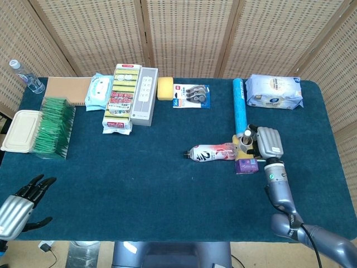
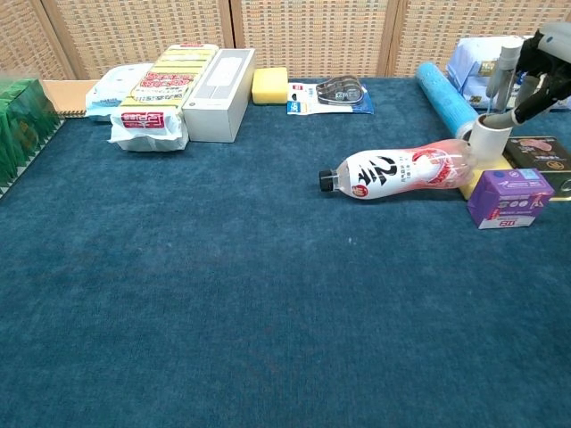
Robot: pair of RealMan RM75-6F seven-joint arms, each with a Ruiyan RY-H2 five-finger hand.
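My right hand (image 1: 266,144) (image 2: 546,61) hovers at the right side of the table and pinches a slender grey tube with a pale cap (image 1: 247,135) (image 2: 506,68), held upright. Just below the tube stands a small white cup-like roll (image 2: 489,138) on a yellow block (image 2: 471,181). Against the roll lies a plastic bottle with a pink-and-white label (image 1: 212,152) (image 2: 397,169), its cap pointing left. My left hand (image 1: 19,205) hangs off the table's near left corner, holding nothing, fingers spread; the chest view does not show it.
A purple box (image 2: 508,196) and a dark box (image 2: 544,153) sit beside the roll. Behind them are a blue roll (image 1: 239,103) and a wipes pack (image 1: 274,91). Far left hold a green stack (image 1: 53,125), a lidded tray (image 1: 21,129), sponge packs (image 1: 120,100), a white box (image 1: 145,95).
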